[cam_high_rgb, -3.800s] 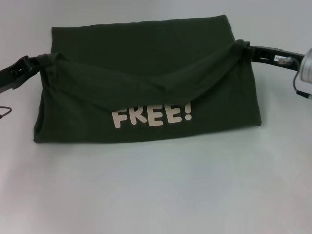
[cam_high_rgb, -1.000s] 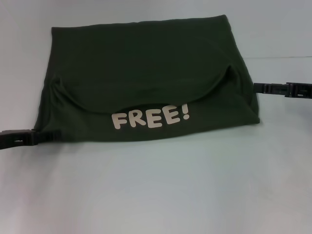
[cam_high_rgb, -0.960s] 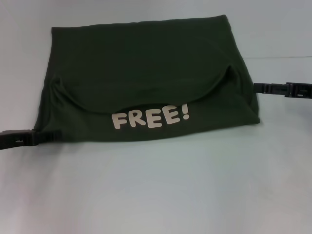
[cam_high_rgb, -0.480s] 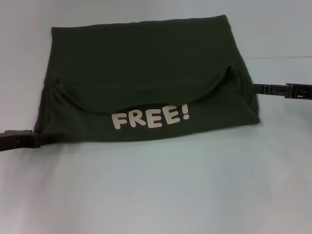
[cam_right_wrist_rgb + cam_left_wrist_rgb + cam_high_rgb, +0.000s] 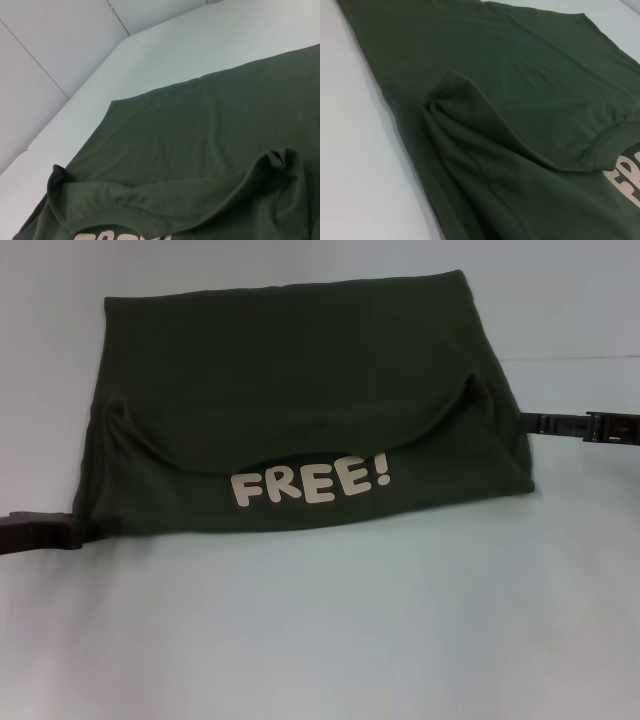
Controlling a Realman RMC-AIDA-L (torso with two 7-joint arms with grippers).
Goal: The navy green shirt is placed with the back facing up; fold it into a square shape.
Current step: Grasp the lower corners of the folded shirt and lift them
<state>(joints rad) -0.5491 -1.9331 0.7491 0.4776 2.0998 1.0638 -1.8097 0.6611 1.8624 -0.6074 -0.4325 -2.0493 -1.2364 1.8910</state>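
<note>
The dark olive-green shirt (image 5: 290, 390) lies on the table, folded into a wide band. A curved flap lies over its middle, and below it a white "FREE!" print (image 5: 310, 480) faces up near the front edge. My left gripper (image 5: 78, 531) is low at the shirt's near left corner. My right gripper (image 5: 528, 422) is at the shirt's right edge, about halfway along it. The left wrist view shows the shirt (image 5: 520, 100) with a bunched fold. The right wrist view shows the shirt (image 5: 200, 130) with the flap's raised edge.
The pale table (image 5: 320, 640) stretches bare in front of the shirt and on both sides. A wall or panel (image 5: 60, 35) rises behind the table's far edge in the right wrist view.
Nearly four seconds ago both grippers held the flap's ends raised; now the flap lies flat. Over the last second the left gripper has slid slightly nearer; the right has stayed put.
</note>
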